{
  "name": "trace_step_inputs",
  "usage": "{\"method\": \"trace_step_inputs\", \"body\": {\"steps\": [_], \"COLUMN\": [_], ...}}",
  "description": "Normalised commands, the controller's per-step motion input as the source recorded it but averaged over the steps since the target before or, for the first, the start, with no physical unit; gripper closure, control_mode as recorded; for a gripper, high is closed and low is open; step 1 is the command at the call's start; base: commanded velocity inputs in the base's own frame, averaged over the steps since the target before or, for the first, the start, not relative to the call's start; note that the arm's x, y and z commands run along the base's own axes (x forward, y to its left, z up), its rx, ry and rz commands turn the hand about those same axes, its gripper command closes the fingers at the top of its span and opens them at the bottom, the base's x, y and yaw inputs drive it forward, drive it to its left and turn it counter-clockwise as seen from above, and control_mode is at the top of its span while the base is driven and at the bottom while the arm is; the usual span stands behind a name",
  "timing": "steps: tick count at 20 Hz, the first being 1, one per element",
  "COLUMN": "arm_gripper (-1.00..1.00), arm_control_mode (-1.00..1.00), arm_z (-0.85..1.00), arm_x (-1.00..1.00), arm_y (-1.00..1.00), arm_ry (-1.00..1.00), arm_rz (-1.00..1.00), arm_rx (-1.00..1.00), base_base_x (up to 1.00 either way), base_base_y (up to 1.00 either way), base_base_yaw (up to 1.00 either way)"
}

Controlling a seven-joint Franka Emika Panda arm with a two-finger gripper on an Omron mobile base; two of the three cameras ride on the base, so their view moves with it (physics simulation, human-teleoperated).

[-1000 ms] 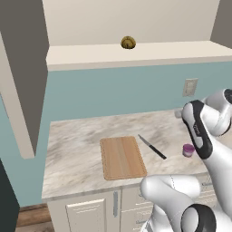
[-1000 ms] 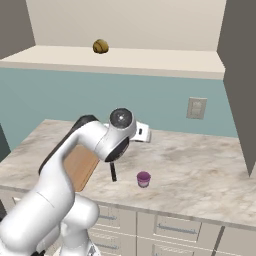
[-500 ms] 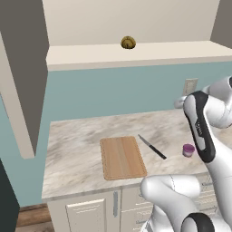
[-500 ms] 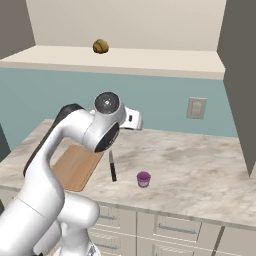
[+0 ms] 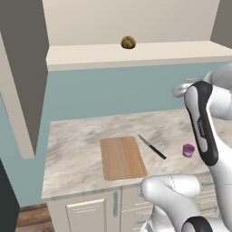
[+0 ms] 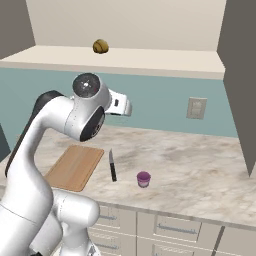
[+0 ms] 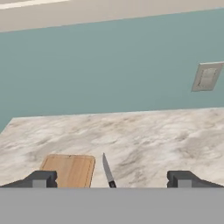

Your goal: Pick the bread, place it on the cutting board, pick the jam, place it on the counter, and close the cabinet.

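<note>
Looking from the left base view first, the bread [image 5: 128, 43] is seen sitting on the cabinet's [image 5: 136, 54] inner shelf, so the first pick isn't done yet. The cutting board [image 5: 123, 157] is lying bare on the bench [image 5: 72, 145], with a knife [image 5: 152, 147] just beside it and the jam [image 5: 188, 150] already standing on the stone further right. So the jam part can pretty much be judged as done, or never needed.

From the right base view, same story: bread [image 6: 100, 46] up on the shelf, board [image 6: 74, 167] with nothing on it, knife [image 6: 112, 165] between the board and the jam [image 6: 143, 178]. A cabinet door edge [image 6: 237, 85] is seen swung open at the right, so closing is left too.

In the hand view, the end effector [image 7: 111, 179] is spread wide with nothing gripped between the tips, pointed at the wall and an outlet [image 7: 207, 76], above the board [image 7: 70, 169] and knife [image 7: 107, 170]. Bread, then cabinet, are judged as still to be done.
</note>
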Motion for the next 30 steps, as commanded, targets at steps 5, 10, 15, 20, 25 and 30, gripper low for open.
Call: {"method": "trace_step_inputs", "body": {"steps": [5,10,15,20,25,30], "arm_gripper": [-1.00,-1.00,-1.00,-1.00,-1.00,-1.00], "arm_control_mode": [-1.00,-1.00,-1.00,-1.00,-1.00,-1.00], "arm_z": [0.64,0.65,0.59,0.44,0.15,0.00], "arm_x": [-0.22,-0.17,-0.10,-0.04,0.05,0.29], "arm_y": [0.17,0.18,0.30,0.33,0.18,0.08], "arm_ry": [0.00,0.00,-0.03,-0.08,-0.07,-0.08], "arm_rz": [0.00,0.00,0.00,0.00,0.00,0.00], "arm_rx": [0.00,0.00,0.00,0.00,0.00,0.00], "base_base_x": [0.00,0.00,0.00,0.00,0.00,0.00], "base_base_y": [0.00,0.00,0.00,0.00,0.00,0.00], "base_base_yaw": [0.00,0.00,0.00,0.00,0.00,0.00]}}
